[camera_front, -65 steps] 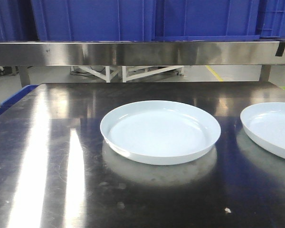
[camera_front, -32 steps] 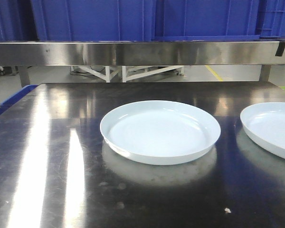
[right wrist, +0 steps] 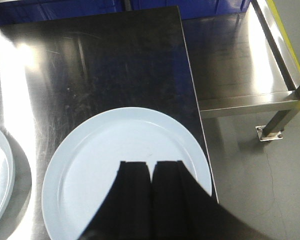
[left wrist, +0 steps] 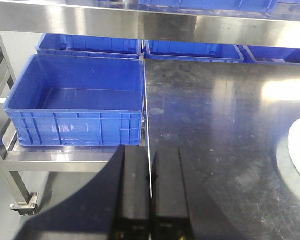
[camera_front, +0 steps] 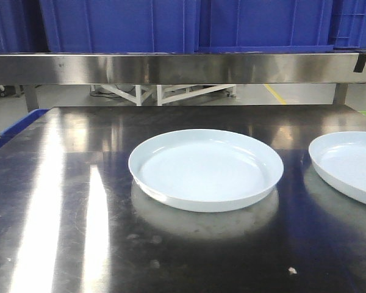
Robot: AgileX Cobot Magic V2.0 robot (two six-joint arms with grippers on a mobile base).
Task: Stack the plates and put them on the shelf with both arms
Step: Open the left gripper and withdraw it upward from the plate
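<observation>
Left end effector [left wrist: 151, 150]: fingers pressed together with only a hairline gap, nothing held. It hangs above the left edge of the table [camera_front: 61, 201], partly out over the floor. Right end effector [right wrist: 151, 163]: fingers likewise closed together, nothing gripped, poised over the near part of the right plate [right wrist: 105, 155]; contact with the plate cannot be told. The right plate lies flat, rim up, by the table's right edge, its rim just short of that edge. The middle plate [camera_front: 205, 169] lies flat about midway between the left and right edges, apart from the right plate with bare steel between them; the two are not stacked. Beyond the table's left edge a blue crate [left wrist: 75, 100] sits on a lower rack. Past the table's far edge the steel shelf [camera_front: 171, 67] runs across at a higher level, carrying blue bins [camera_front: 122, 24].
</observation>
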